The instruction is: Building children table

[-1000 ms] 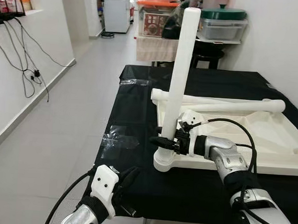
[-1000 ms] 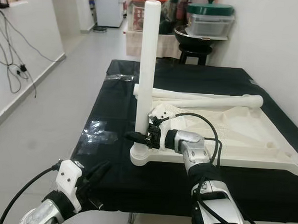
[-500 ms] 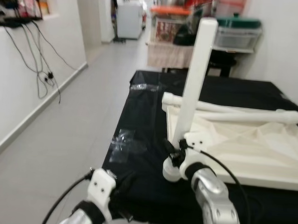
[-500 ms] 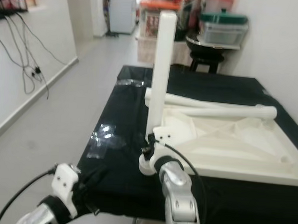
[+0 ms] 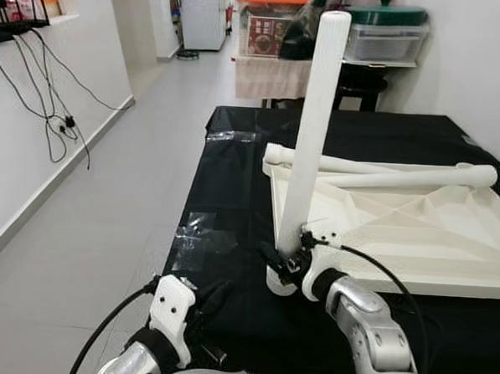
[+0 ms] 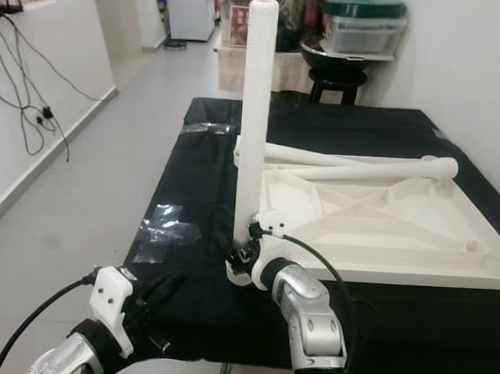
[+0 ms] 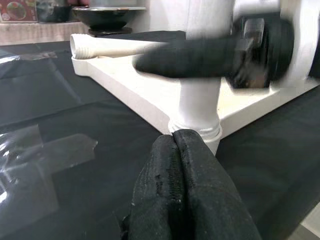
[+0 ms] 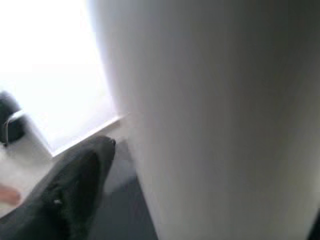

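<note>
While at tabletop (image 5: 448, 248) corner, leg (image 5: 314, 123) upright

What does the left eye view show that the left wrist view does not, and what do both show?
Left eye view: the full height of the upright leg, most of the upturned tabletop, a second loose leg lying across it, the corridor and wall cables.

Left wrist view: the left end effector close up, fingers pressed together, low before the leg's base.

Both: the right end effector at the upright leg's base, the black cloth, the clear tape, and a loose leg.
</note>
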`<state>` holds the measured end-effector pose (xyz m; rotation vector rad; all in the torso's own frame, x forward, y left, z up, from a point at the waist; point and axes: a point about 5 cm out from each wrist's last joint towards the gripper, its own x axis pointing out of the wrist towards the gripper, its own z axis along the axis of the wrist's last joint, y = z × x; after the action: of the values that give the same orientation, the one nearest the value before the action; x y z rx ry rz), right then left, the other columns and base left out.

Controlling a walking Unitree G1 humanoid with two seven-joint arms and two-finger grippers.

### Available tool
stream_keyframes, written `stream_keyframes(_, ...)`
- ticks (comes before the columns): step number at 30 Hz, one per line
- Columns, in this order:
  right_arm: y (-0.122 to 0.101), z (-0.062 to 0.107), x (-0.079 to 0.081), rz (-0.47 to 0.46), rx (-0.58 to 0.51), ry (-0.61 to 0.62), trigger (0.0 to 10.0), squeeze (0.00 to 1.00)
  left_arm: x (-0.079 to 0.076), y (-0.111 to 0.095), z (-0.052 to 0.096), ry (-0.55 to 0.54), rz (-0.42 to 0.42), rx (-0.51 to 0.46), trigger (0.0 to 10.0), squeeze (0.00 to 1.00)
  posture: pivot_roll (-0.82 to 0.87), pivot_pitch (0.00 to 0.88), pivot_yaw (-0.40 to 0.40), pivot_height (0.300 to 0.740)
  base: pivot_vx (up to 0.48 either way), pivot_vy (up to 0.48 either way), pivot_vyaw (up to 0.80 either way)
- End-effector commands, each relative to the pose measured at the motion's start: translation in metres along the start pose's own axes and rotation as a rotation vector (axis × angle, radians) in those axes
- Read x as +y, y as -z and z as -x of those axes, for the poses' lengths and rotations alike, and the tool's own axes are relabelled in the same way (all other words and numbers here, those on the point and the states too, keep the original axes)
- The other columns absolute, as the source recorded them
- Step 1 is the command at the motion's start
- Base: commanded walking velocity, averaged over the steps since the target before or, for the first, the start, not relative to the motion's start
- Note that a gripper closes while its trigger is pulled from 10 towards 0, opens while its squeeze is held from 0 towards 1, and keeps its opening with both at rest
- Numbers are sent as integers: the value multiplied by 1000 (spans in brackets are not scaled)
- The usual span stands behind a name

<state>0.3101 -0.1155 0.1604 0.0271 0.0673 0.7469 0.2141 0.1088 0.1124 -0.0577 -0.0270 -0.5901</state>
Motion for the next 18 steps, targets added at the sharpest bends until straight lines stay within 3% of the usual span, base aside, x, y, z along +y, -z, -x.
stream_keyframes(1,0,-3,0,30,0,-96,10000,706,1,5,1,-4,18,24,10000,0,22,0,-2,740,0,0,0)
stream_keyframes(2,-2,-6,-5,75,22,-170,10000,0,1,5,0,-1,17,24,10000,0,26,0,-4,740,0,0,0)
stream_keyframes(4,-2,-6,-5,75,22,-170,10000,0,1,5,0,-1,17,24,10000,0,26,0,-4,740,0,0,0)
stream_keyframes(7,-5,-15,-16,126,86,-378,10000,0,1,4,-2,-1,11,22,10000,0,43,0,-14,740,0,0,0)
stream_keyframes(16,-8,-26,-28,88,162,-521,10000,0,1,4,-3,-13,6,19,10000,0,73,0,-27,740,0,0,0)
stream_keyframes(17,-7,-26,-31,83,174,-521,549,0,1,4,-4,-14,7,19,10000,0,75,0,-29,740,0,0,0)
stream_keyframes(18,-7,-26,-31,83,174,-521,549,0,1,4,-4,-14,7,19,10000,0,75,0,-29,740,0,0,0)
